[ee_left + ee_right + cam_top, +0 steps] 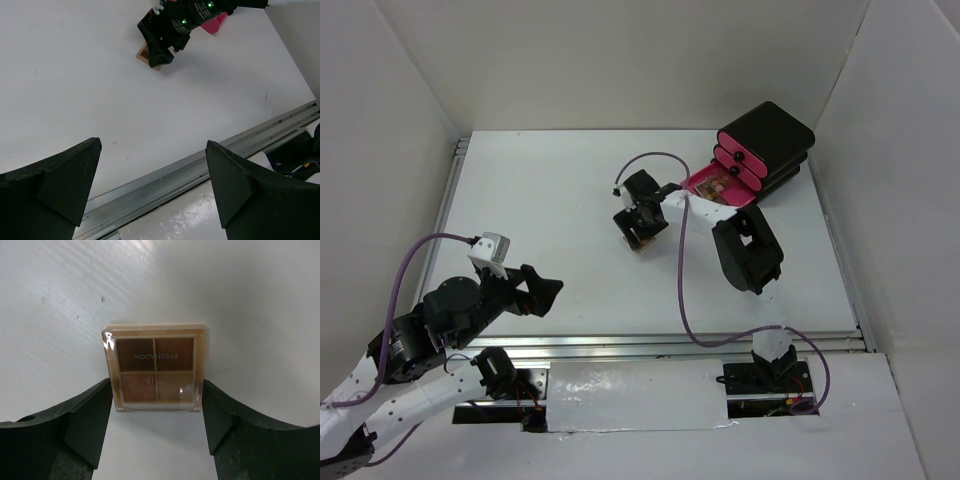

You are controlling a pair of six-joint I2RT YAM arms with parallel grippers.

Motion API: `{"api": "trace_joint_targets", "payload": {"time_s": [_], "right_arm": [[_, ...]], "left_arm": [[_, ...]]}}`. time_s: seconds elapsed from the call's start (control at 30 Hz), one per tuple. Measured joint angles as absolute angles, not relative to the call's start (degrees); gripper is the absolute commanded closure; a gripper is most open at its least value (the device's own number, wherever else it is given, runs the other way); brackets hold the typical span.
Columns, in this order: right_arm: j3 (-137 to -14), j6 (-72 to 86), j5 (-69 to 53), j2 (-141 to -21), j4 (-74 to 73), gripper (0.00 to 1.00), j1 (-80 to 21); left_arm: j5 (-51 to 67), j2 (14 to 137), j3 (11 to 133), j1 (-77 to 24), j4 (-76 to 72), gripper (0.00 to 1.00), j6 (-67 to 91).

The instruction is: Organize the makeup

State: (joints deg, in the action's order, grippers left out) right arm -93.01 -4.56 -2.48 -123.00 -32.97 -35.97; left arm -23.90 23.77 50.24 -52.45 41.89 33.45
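A small square tan-orange eyeshadow palette is held in my right gripper, its lid reading "EYESHADOW". My right gripper is low over the white table, with one finger touching each side of its near half. In the top view the palette shows just under that gripper, and it also shows in the left wrist view. My left gripper is open and empty near the table's front left edge. The brushes, pencils and narrow palette are not visible on the table.
A black box with pink drawers stands at the back right. Its lowest pink drawer is pulled open with small brownish items inside. A metal rail runs along the table's near edge. White walls stand on three sides.
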Motion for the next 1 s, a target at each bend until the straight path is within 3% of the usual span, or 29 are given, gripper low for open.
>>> {"api": "trace_joint_targets", "payload": {"time_s": [0.3, 0.63, 1.0], "right_arm": [[-88.6, 1.0, -2.1, -113.9, -32.6, 0.54, -33.9], [-87.9, 10.1, 1.4, -109.4, -31.6, 0.52, -15.5], [-88.1, 13.1, 1.4, -110.0, -33.5, 0.5, -9.3]], "left_arm": [[-23.9, 23.6, 50.2, -52.4, 41.9, 0.01, 33.5], [-23.9, 22.3, 50.2, -52.7, 41.9, 0.01, 33.5], [-23.9, 22.2, 50.2, -52.8, 41.9, 0.01, 33.4]]}}
